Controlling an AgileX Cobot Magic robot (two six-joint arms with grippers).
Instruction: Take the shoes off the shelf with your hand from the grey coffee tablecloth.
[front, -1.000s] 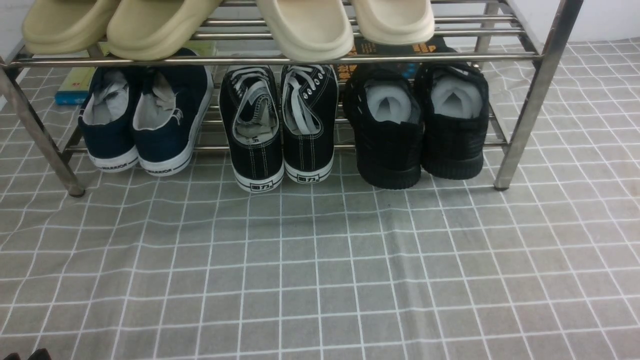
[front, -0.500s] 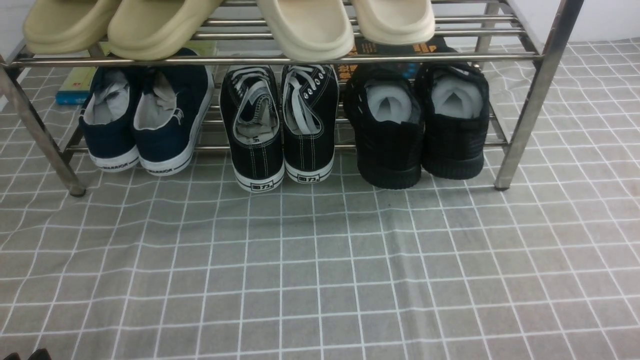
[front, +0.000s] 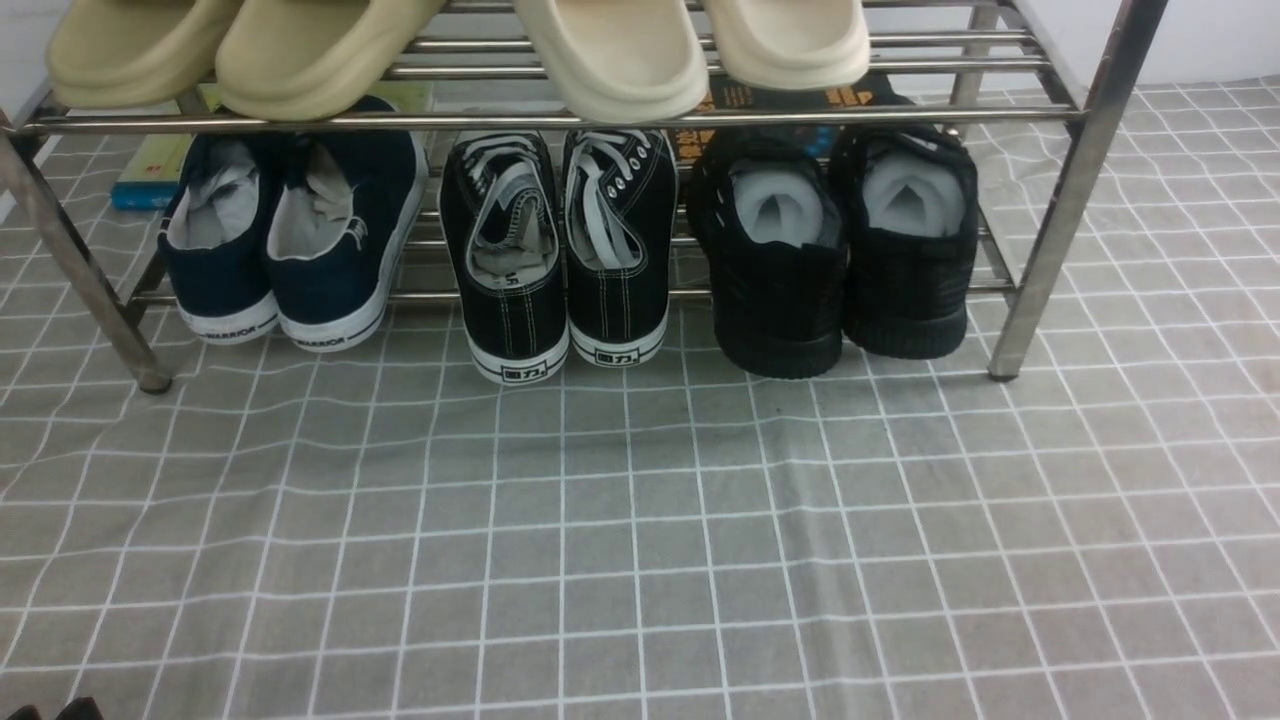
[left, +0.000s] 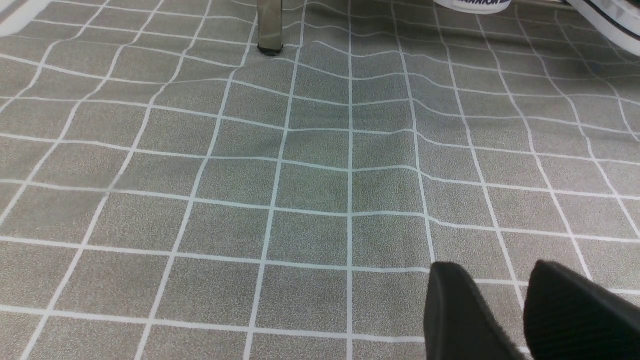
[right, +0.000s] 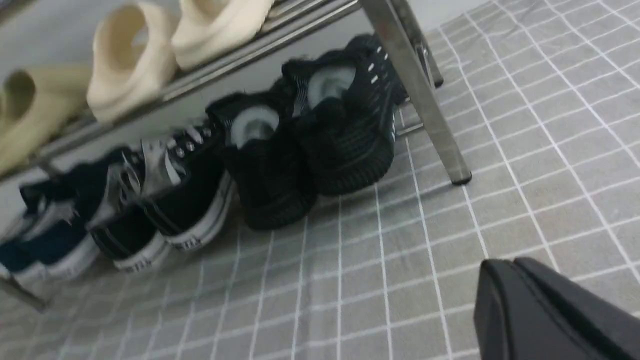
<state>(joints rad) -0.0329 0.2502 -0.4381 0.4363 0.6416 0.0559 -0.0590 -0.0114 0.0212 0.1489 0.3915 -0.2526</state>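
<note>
A pair of all-black knit sneakers (front: 778, 290) with pale grey stuffing sits side by side on the lower tier of a steel shoe rack (front: 1060, 210), right of centre in the upper half of the frame, heels facing the camera. Black canvas sneakers (front: 515, 310) with white laces stand just beside them at upper centre, and navy shoes (front: 335, 260) with white soles occupy the upper left. Pale clogs (front: 620, 60) line the tier above, cut off by the frame's top edge. A grey cloth (front: 600, 500) with a white grid spreads beneath the rack and across the foreground.

The left gripper (left: 496, 267), its dark tip peeking into the lower left corner of the front view, hangs with its jaws parted and nothing between them. The right gripper (right: 506, 261), seen in its wrist view, has its jaws clenched together on nothing, apart from the black knit pair.
</note>
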